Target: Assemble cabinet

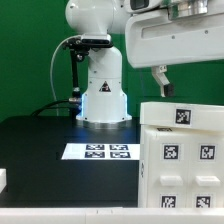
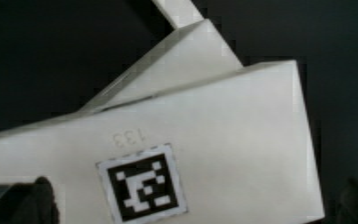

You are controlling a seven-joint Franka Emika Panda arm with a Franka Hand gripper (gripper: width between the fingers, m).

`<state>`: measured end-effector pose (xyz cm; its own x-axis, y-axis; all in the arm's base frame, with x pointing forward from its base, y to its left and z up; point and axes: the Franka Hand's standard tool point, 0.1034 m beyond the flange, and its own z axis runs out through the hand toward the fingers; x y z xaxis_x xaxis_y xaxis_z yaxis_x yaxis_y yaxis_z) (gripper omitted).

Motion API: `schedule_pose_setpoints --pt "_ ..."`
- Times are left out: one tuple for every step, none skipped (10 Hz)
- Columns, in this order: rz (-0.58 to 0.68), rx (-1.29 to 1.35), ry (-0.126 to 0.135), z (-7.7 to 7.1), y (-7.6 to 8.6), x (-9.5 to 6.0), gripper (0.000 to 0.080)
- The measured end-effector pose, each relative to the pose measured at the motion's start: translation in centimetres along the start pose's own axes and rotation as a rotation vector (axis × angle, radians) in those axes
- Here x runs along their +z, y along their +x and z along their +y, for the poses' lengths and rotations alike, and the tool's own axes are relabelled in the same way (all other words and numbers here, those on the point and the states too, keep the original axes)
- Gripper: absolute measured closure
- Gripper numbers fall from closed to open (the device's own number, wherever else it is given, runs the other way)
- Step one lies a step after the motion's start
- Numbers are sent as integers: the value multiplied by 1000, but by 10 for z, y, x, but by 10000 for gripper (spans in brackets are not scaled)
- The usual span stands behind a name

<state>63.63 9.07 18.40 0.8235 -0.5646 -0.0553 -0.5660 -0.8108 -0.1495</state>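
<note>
Black tabletop (image 1: 40,140) carries the cabinet (image 1: 185,150) and marker board (image 1: 98,152); gripper (image 1: 165,80) open and empty.

no words or brands can be read, only a small number on the white panel in the wrist view. the only other signs are black-and-white square tags: several on the cabinet (image 1: 180,150) panels, four on the marker board (image 1: 102,152), and one on the white panel (image 2: 194,140) in the wrist view.
</note>
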Motion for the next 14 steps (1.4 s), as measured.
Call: schedule_pose_setpoints --pt "2 -102 -7 0 0 1 3" --pt "1 -343 -20 -2 -2 3 3" --pt "-12 -514 -23 -5 -6 6 3" --pt "-11 -615 -38 -7 -10 7 3" --pt "-12 -669 -39 -5 -8 7 3" --pt "-12 -734 -42 -3 -6 7 3" --pt "-14 -795 -43 -2 -6 7 3" --pt "-14 -829 -44 -2 -5 7 3" --pt "-13 -1049 -79 2 -1 6 3" --pt "-27 -1185 -105 4 -2 8 3" --pt "-39 -1266 -127 4 -5 12 3" --pt "-34 -1358 -138 3 -7 16 3" --pt "-41 -1413 -139 7 -6 18 3" --pt "-61 -1424 -138 14 -3 19 3"
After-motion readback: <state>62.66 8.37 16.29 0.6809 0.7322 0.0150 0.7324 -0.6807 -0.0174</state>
